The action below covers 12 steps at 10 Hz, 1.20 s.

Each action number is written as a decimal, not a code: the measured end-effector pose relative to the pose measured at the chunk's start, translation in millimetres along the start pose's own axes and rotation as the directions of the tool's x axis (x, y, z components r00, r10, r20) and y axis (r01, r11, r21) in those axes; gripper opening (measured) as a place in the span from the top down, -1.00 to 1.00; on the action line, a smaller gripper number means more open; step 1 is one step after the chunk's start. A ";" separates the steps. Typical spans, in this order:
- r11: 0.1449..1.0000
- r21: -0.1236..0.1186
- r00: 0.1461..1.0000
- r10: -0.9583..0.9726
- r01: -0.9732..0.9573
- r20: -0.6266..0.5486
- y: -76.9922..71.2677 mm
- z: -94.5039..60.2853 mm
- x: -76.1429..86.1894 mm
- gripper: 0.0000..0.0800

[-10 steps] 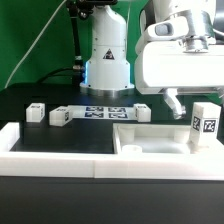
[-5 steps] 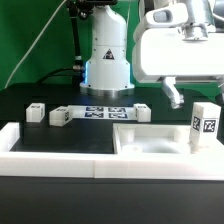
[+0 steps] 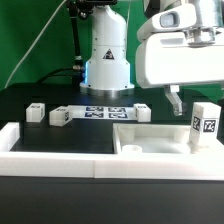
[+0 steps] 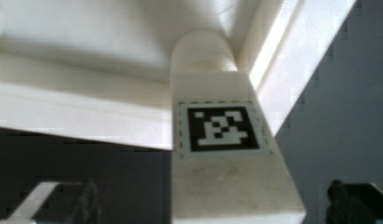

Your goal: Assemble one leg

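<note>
The gripper (image 3: 176,103) hung with its jaws apart and nothing between them, near the leg (image 3: 206,122) but not touching it. The leg stood upright at the end of the white slab (image 3: 150,140), close to the tabletop's near corner on the exterior view's right. In the wrist view the leg (image 4: 223,120) lay nearer the right finger than the left, its tag (image 4: 222,127) facing the camera and both fingers clear of its faces. The step in hand looked like the reach to grasp this leg. Doing it well would have called for coming down straight along the post, so that both pads met opposite flat faces at once. An uneven touch could have tipped so tall and narrow a piece. Whether its foot was seated in the slab could not be told, so a slow, gentle lift seemed wise. Three more small white pieces (image 3: 60,116) lay by the marker board (image 3: 105,112) toward the far edge, well apart from this work.
</note>
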<state>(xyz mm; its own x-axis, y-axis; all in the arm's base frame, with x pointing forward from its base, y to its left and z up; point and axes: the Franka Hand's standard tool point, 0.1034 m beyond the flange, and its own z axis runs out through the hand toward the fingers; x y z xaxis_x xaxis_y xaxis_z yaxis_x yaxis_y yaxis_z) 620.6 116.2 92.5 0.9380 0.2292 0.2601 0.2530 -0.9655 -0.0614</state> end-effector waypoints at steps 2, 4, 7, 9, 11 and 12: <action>1.000 0.026 0.995 0.001 -0.004 0.102 0.3 -1.7 3.6 -0.62; 0.999 0.049 0.982 -0.004 -0.006 0.190 -2.9 -4.5 1.3 -0.62; 0.999 0.046 0.985 -0.003 -0.005 0.175 -2.1 -4.0 3.2 0.01; 0.999 0.046 0.985 -0.003 -0.006 0.175 -2.0 -4.1 3.3 0.27; 0.999 0.041 0.984 0.025 -0.033 0.176 -2.1 -4.1 3.4 0.26; 0.998 0.039 0.983 0.048 -0.056 0.177 -2.5 -4.0 3.1 0.26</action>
<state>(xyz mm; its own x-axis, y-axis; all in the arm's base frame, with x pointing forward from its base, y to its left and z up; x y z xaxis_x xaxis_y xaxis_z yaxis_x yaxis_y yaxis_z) 622.0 118.9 97.4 0.9761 0.2010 0.0825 0.2096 -0.9712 -0.1133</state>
